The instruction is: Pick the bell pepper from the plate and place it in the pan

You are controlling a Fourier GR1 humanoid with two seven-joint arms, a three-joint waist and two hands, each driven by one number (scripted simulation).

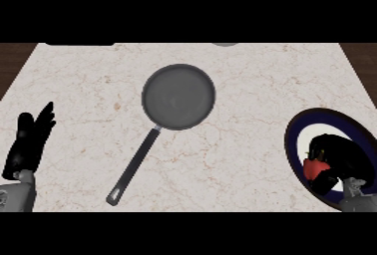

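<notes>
My right hand is curled over the red pepper, which sits on the plate at the counter's right edge; its axis is hidden by my fingers. The pan lies mid-counter, nothing in it, handle pointing down-left. My left hand rests at the left with straight fingers.

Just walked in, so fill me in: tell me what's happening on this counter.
The right hand is curled over the red pepper on the plate at the counter's right edge. The pepper has not left the plate. The pan sits mid-counter, handle pointing toward the robot, nothing in it. The left hand rests open at the left.
</notes>
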